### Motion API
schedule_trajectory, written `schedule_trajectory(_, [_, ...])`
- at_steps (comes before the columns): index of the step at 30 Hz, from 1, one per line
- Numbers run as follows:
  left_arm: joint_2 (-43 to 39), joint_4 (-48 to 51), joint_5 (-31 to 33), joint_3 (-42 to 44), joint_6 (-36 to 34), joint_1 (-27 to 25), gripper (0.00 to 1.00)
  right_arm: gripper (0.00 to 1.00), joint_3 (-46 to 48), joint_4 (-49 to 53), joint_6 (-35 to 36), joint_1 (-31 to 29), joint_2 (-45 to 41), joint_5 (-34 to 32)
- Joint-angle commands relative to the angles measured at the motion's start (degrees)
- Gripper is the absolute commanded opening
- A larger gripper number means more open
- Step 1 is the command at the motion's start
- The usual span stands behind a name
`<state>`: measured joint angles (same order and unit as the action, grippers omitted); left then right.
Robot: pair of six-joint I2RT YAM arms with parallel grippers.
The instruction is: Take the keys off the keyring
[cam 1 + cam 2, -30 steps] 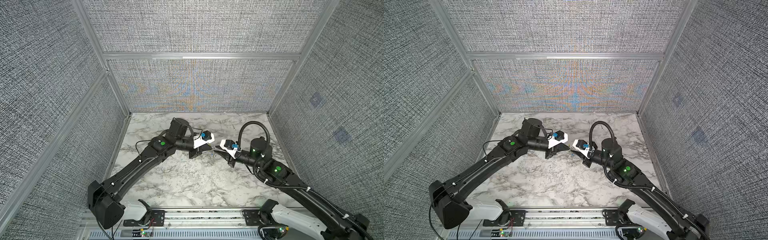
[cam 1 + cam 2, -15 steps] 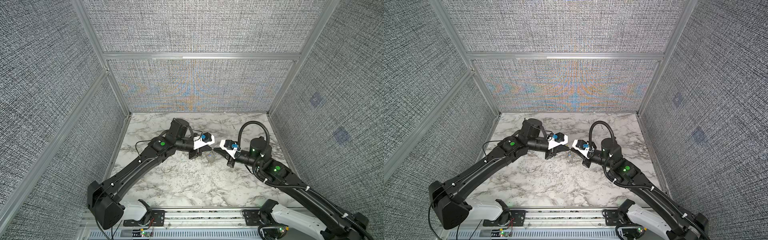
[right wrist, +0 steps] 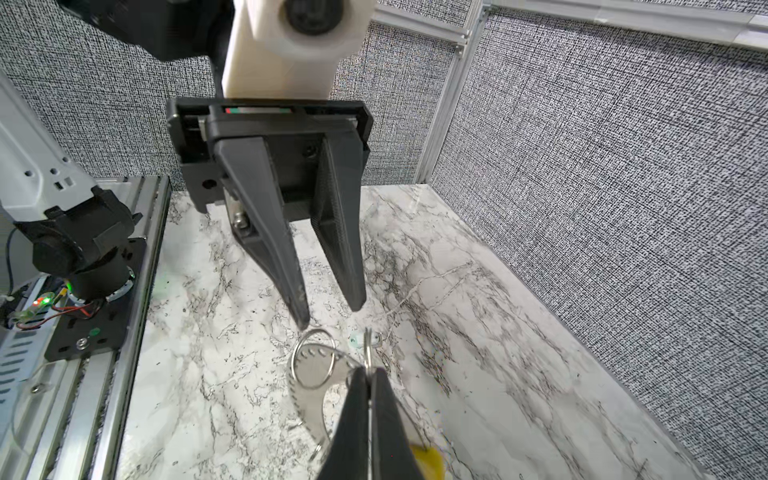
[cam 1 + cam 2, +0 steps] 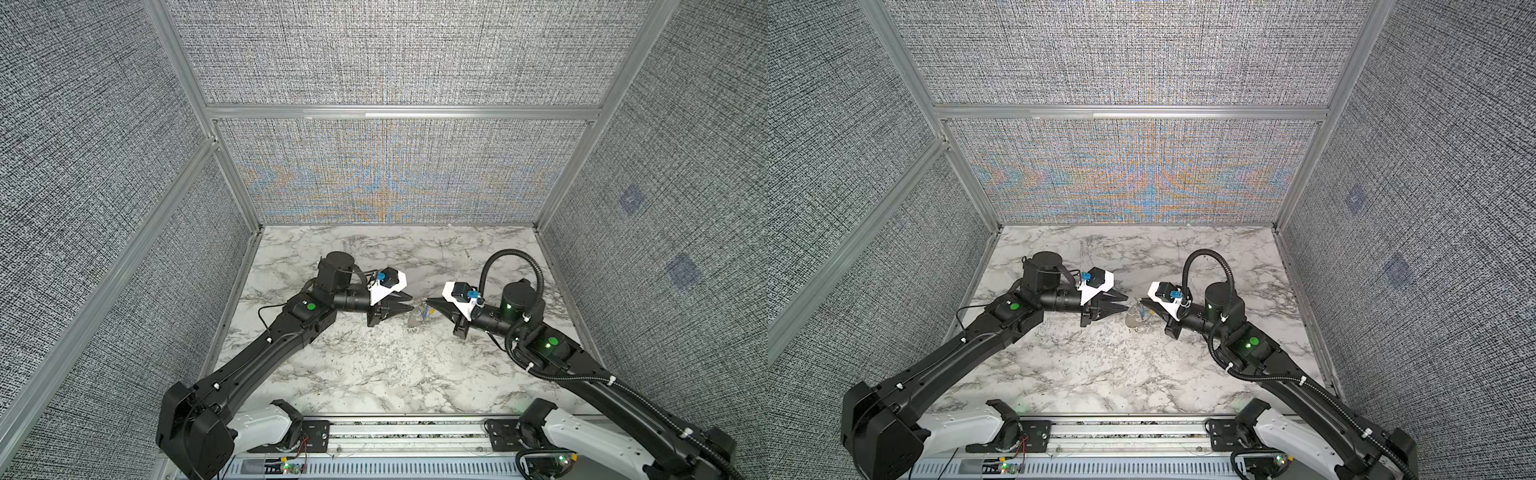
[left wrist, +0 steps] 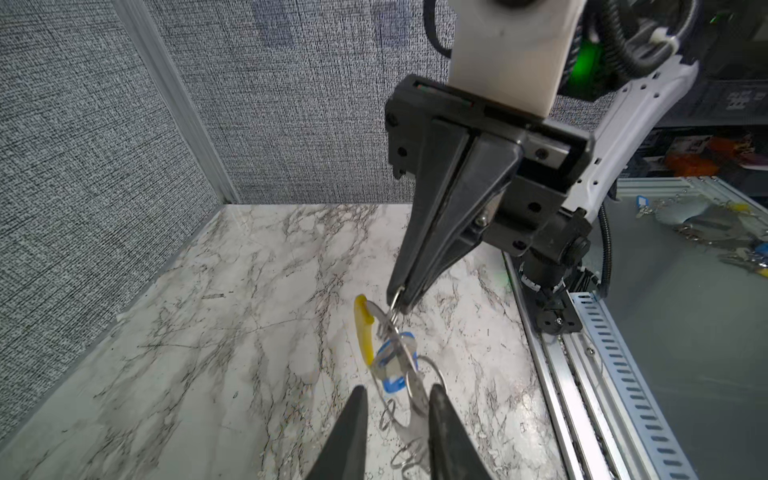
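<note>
Neither key is off yet. In both top views the bundle hangs near the middle of the frame, a little below centre, between the two arms and over the counter [image 4: 374,374].

The right end effector [image 5: 398,300] is pressed together on a thin wire loop at the top of the bundle. Seen edge-on, this looks like the keyring [image 5: 364,332] itself, though it could be a smaller ring. The yellow sleeve [image 3: 428,462] sits just beside those fingers. The blue key [image 5: 392,384] and the pale key [image 3: 313,386] hang below the pinch, bunched together. A small ring [image 3: 314,331] is threaded through the pale key's head.

The left end effector [image 3: 330,311] is spread, with its tips just beside the small ring and holding nothing. In the left wrist view the pale key's blade lies between its fingers [image 5: 353,436] without being clamped.

By my reading, all the real work is left:
- catching one key
- working it round the wire to the split and drawing it off
- doing the same with the second key

What stands in the way is the bundle itself. The keys overlap, the wire is thin, and everything dangles from one pinch, so it will likely swing when nudged.

Around the bundle there are only the grey fabric walls [image 4: 395,62] and the slotted rail [image 4: 395,432] along the lower edge of the frame.
</note>
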<state>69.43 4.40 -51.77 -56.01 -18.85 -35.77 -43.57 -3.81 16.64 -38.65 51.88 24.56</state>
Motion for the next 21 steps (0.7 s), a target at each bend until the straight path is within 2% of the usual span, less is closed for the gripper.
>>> schedule_trajectory(1, [-0.4, -9.3, -4.3, 1.1, 5.0, 0.2, 0.28, 0.0, 0.5, -5.7, -1.8, 0.0, 0.3, 2.2])
schedule_trajectory(9, [0.2, -14.1, -5.0, 3.1, 7.7, 0.2, 0.25, 0.0, 1.2, -10.1, -3.8, 0.0, 0.4, 4.9])
schedule_trajectory(21, [0.3, -17.3, -4.7, 3.6, 9.3, 0.0, 0.19, 0.0, 0.7, -10.2, -4.4, -0.1, 1.1, 7.2])
